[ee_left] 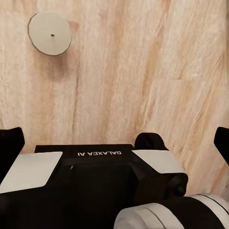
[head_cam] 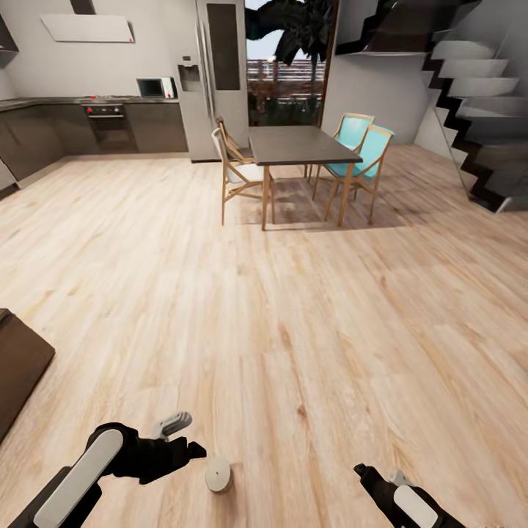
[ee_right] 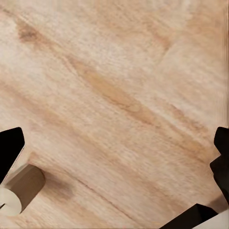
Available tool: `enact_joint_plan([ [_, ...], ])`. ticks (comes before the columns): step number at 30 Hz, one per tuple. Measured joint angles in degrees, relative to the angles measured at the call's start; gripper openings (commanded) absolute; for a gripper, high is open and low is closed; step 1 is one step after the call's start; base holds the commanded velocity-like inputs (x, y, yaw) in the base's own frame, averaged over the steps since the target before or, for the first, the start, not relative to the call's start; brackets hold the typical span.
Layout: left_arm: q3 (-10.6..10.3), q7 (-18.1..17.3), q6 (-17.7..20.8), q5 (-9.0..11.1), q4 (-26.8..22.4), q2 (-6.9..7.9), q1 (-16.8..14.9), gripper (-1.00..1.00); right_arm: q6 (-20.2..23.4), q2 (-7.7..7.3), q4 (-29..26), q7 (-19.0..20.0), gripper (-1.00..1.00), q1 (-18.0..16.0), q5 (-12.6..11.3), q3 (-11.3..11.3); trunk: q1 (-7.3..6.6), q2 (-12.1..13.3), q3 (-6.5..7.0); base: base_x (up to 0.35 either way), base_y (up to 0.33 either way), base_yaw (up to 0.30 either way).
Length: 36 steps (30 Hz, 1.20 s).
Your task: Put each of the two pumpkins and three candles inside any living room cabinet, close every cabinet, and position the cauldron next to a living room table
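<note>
Standing upright on pale wood-grain floor planks at the lower centre of the head view, a stubby beige-grey candle (head_cam: 218, 474) shows a flat round top with a dark wick dot. Just left of it hangs the left gripper (head_cam: 185, 438), fingers spread, empty, its black housing lettered "GALAXEA AI". The right gripper (head_cam: 370, 473), lower right, also gapes empty.

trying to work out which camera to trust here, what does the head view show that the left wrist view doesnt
Head view alone: the dining table with its chairs, the kitchen units, the fridge, the staircase, a dark brown corner at the left edge, and the right hand.

Left wrist view alone: the candle's flat top face seen straight on, with a dot at its centre.

Both: the candle standing on the wooden floor, untouched, close to the open, empty left hand.
</note>
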Motion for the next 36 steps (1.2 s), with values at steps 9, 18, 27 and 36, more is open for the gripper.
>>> enact_joint_plan([
  [9, 0.0, 0.1, 0.0, 0.0, 0.0, 0.0, 0.0, 1.0, -0.1, 0.07, 0.0, 0.0, 1.0, 0.0, 0.0, 0.0, 0.0, 0.0, -0.02, 0.194, -0.147, -0.041],
  [18, 0.0, 0.1, 0.0, 0.0, 0.1, 0.0, 0.0, 1.0, -0.1, 0.22, 0.0, -0.1, 1.0, 0.0, 0.1, 0.0, 0.0, 0.0, -0.02, 0.212, 0.003, -0.001],
  [27, 0.0, 0.1, 0.0, 0.0, 0.1, -0.01, 0.0, 1.0, -0.1, 0.19, 0.0, -0.1, 1.0, 0.0, 0.1, 0.0, 0.02, 0.0, -0.02, 0.105, -0.039, 0.0],
  [36, 0.1, 0.2, -0.1, 0.0, 0.0, 0.0, 0.0, 1.0, 0.0, 0.15, 0.0, -0.1, 1.0, 0.0, 0.1, 0.0, 0.02, 0.0, -0.02, -0.019, -0.052, 0.0],
])
